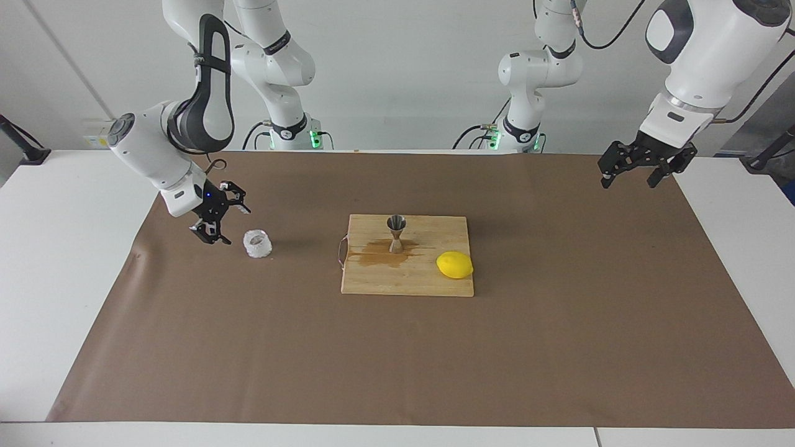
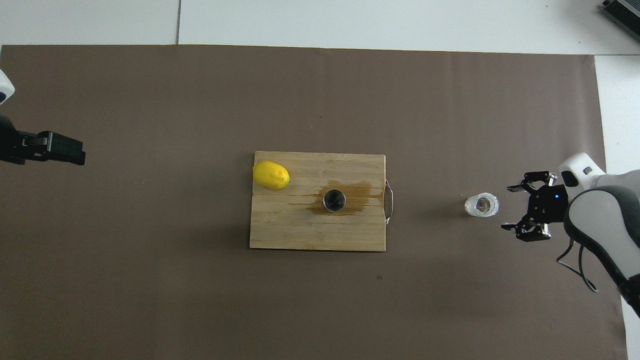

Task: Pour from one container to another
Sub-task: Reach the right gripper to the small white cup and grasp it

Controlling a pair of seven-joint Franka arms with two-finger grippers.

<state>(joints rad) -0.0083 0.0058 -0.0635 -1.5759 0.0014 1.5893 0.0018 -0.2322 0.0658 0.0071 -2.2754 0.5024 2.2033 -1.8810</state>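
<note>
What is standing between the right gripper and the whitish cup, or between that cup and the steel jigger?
Nothing visible. The right gripper sits open beside the whitish cup, only bare brown paper between them. From cup to steel jigger lie paper and the cutting board; the lemon lies off that path.

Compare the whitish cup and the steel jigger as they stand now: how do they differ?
The cup is squat, whitish and crinkled; the jigger is shiny steel, taller and pinched at the waist. The cup sits on the brown paper toward the right arm's end of the table; the jigger stands on the cutting board, in a brown stain. The open right gripper is beside the cup; nothing is near the jigger. Both stand upright.
</note>
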